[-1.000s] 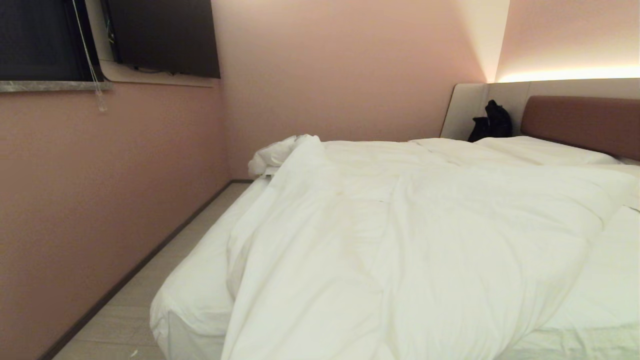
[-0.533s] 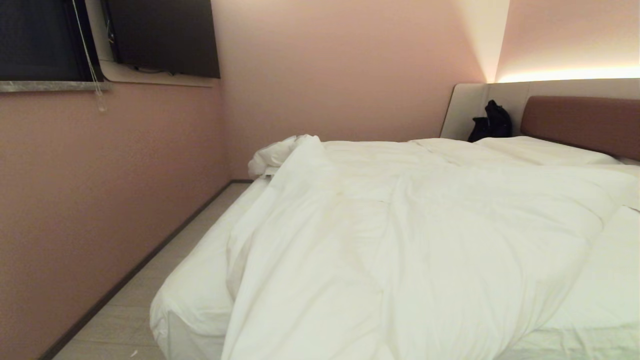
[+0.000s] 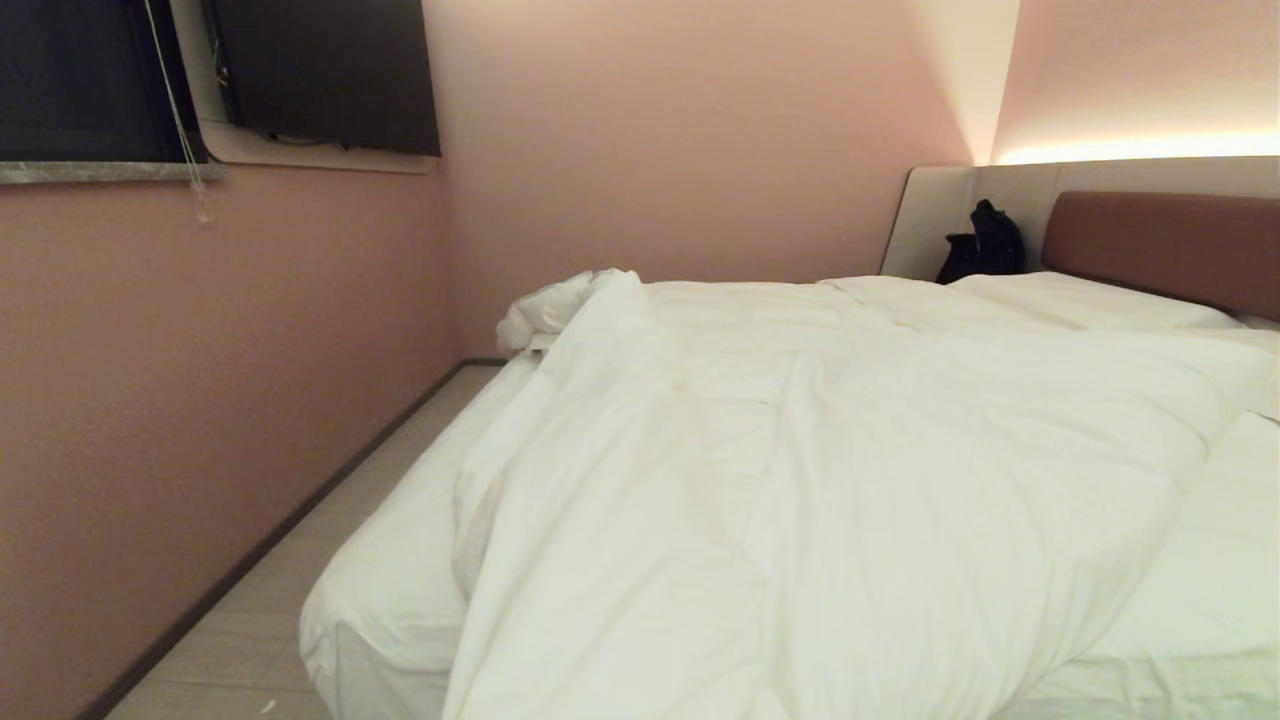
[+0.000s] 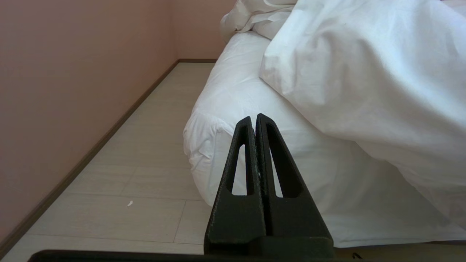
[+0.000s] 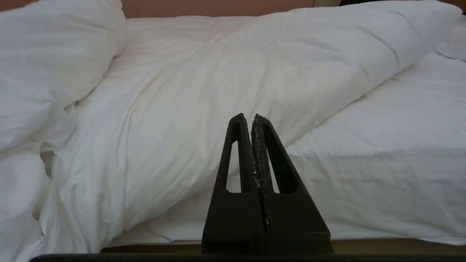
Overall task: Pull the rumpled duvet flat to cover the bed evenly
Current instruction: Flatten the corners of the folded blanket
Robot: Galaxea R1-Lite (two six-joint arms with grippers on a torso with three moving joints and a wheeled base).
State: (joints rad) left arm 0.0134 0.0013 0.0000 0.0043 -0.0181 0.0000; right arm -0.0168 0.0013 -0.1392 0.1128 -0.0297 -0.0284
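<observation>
Both end effectors clenched, empty, near the bed [image 3: 400, 590] foot: left [image 4: 256, 118], right [image 5: 252, 118]; duvet [image 3: 800, 480] bunched diagonally across frame centre, sheet bare lower right.

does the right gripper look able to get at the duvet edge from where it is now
Probably yes: the right gripper, shut, points at the duvet draped over the bed, with nothing between. It would need to open first.
</observation>
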